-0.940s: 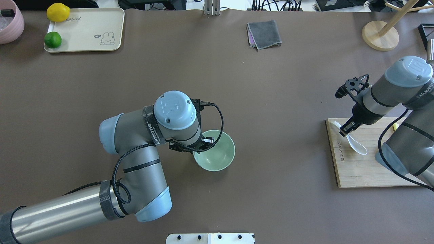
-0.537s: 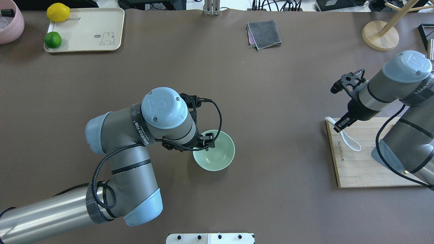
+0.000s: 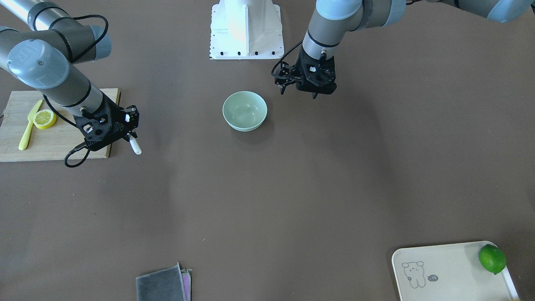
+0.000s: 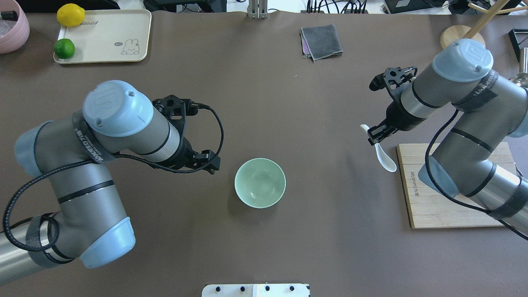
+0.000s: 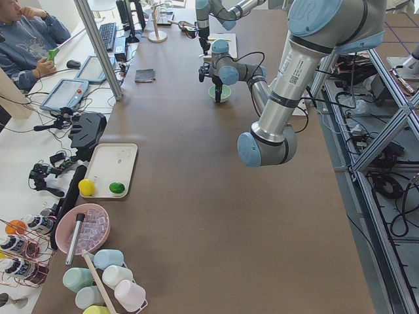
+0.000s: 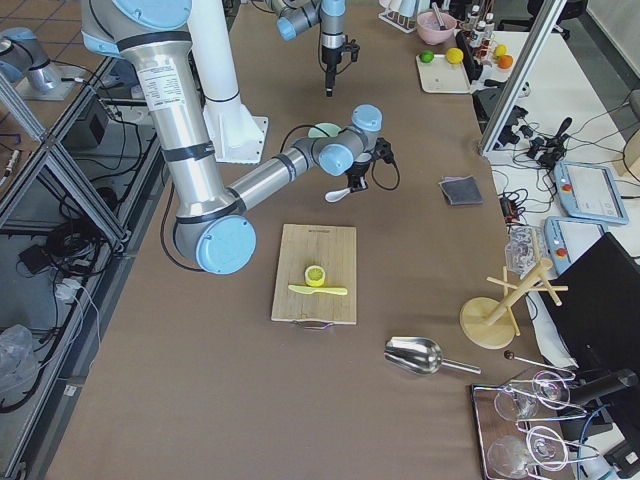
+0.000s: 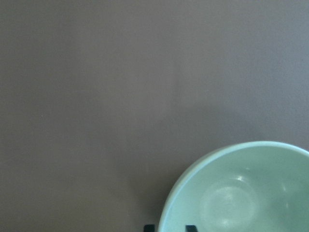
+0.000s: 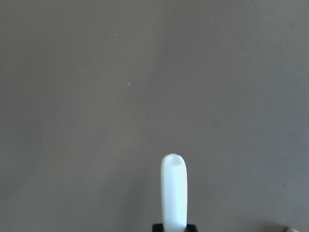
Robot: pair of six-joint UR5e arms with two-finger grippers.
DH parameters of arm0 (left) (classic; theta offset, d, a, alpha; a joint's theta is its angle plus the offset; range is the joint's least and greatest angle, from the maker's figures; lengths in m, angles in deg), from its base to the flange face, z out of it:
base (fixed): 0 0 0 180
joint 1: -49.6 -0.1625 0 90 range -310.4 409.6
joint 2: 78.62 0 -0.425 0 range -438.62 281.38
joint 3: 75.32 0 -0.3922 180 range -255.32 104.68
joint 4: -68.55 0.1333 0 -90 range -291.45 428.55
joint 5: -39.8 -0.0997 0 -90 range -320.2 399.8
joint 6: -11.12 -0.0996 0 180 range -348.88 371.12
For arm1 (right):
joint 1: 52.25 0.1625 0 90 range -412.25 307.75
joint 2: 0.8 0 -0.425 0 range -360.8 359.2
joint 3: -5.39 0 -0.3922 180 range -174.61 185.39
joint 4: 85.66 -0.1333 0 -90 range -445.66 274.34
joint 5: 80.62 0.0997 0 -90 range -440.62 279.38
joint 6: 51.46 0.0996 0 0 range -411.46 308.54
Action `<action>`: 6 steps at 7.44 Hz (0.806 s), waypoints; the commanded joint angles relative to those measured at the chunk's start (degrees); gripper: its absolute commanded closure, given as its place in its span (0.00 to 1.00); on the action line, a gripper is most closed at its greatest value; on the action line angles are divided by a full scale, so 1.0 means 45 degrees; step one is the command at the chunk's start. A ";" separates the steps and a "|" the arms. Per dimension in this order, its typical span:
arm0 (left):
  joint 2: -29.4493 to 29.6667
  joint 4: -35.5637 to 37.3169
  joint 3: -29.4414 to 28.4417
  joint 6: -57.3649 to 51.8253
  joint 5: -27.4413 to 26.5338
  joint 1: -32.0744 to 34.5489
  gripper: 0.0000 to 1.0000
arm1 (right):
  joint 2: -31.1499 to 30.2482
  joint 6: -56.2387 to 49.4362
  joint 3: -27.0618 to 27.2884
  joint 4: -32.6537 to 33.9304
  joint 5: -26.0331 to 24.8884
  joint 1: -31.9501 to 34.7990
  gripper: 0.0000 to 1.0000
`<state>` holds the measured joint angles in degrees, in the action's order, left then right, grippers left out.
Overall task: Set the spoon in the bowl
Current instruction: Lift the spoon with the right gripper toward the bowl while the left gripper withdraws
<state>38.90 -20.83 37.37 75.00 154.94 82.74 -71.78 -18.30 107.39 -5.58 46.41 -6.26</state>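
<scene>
The pale mint-green bowl (image 4: 260, 182) stands upright and empty on the brown table, also in the front view (image 3: 245, 110) and the left wrist view (image 7: 241, 193). My right gripper (image 4: 375, 135) is shut on the handle of the white spoon (image 4: 387, 162). It holds the spoon in the air, just left of the wooden board and well right of the bowl. The handle's end shows in the right wrist view (image 8: 174, 188). My left gripper (image 4: 210, 161) is empty, a little left of the bowl. A wide gap shows between its fingertips (image 7: 148, 227).
A wooden board (image 4: 437, 206) lies at the right, with a lemon slice (image 3: 44, 118) and a yellow knife (image 3: 28, 127) on it. A grey cloth (image 4: 321, 41) lies far centre. A cream tray (image 4: 103, 41) with a lemon and a lime sits far left. A wooden stand (image 4: 462, 43) is far right.
My left gripper has left the bowl's rim and drawn back to the left. My right gripper has lifted the spoon off the board and carried it left, past the board's edge.
</scene>
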 commanded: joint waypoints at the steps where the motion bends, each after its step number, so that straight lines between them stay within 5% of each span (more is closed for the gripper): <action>1: -0.1148 -0.0019 0.0523 -0.1319 0.0466 0.0992 0.02 | 0.1470 0.3512 -0.0012 0.0018 -0.0258 -0.0842 1.00; 3: -0.2340 -0.0077 0.0739 -0.3113 0.1378 0.2239 0.02 | 0.3303 0.6834 -0.0168 0.0987 -0.1793 -0.2127 1.00; 6: -0.2716 -0.0097 0.0623 -0.4254 0.1716 0.2773 0.02 | 0.3976 1.0803 -0.0285 0.1034 -0.4039 -0.3576 1.00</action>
<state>27.15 -21.25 40.42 57.24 162.27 94.62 -54.94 22.87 106.45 -0.81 33.04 -19.55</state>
